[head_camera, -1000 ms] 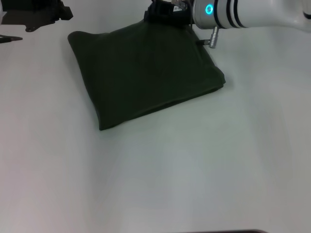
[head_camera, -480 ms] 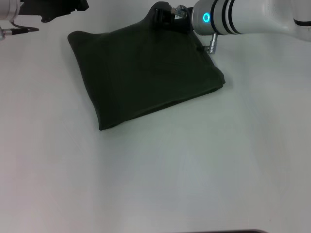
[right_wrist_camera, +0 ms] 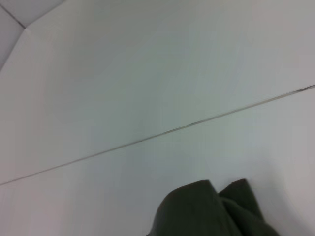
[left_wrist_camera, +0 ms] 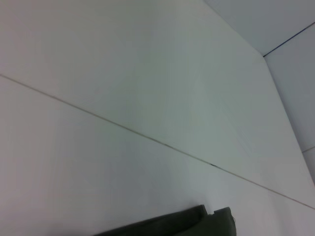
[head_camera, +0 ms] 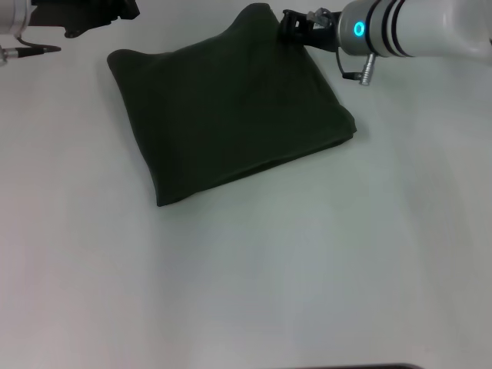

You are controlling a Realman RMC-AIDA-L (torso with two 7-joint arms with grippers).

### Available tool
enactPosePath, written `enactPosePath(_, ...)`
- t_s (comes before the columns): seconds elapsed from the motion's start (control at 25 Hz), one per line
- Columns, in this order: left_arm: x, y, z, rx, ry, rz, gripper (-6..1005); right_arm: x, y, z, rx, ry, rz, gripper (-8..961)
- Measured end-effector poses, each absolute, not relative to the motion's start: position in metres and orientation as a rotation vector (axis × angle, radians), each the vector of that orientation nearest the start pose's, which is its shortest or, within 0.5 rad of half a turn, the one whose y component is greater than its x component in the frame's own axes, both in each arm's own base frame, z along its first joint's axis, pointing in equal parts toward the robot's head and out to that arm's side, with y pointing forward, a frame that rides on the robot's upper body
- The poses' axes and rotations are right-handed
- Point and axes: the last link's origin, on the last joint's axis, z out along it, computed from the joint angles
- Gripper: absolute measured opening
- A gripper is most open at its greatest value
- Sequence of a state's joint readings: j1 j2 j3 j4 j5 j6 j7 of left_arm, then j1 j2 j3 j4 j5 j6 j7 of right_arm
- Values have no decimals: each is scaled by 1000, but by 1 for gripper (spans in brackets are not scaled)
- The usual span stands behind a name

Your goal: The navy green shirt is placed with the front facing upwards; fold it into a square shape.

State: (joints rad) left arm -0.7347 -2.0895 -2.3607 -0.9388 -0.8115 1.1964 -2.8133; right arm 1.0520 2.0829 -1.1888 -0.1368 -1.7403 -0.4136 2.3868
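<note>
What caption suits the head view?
Folded navy green shirt on white table, right pincer at its far corner.

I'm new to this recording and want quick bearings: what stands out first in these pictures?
The navy green shirt, already folded into a rough square with its plain side up, lies on the white table toward the far side. The right tool sits at the shirt's far corner, a cyan ring glowing on its wrist. The left tool hangs off the far left corner, clear of the cloth.
</note>
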Motion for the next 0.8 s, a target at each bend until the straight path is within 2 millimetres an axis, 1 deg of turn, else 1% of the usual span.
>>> enactPosePath(0.12,-209,431,38,-1964,-1778,-553,9,202,462,-82,-1891,1618,453,85)
enactPosePath(0.24,-210,430,38,-1963,-1780,-551,10,200,459,-75,-1944,1656,479,86)
enactPosePath(0.32,-210,429,38,-1966,-1783,-546,10,199,456,-67,-1987,1683,498,86)
enactPosePath(0.36,-212,428,38,-1974,-1785,-538,10,198,454,-58,-2030,1693,524,87)
enactPosePath(0.4,-212,428,38,-1974,-1785,-538,10,198,454,-58,-2030,1693,524,87)
enactPosePath(0.56,-213,424,36,-1999,-1790,-519,11,201,446,-42,-2080,1707,579,88)
enactPosePath(0.8,-214,423,36,-2011,-1793,-507,11,207,439,-34,-2125,1742,560,89)
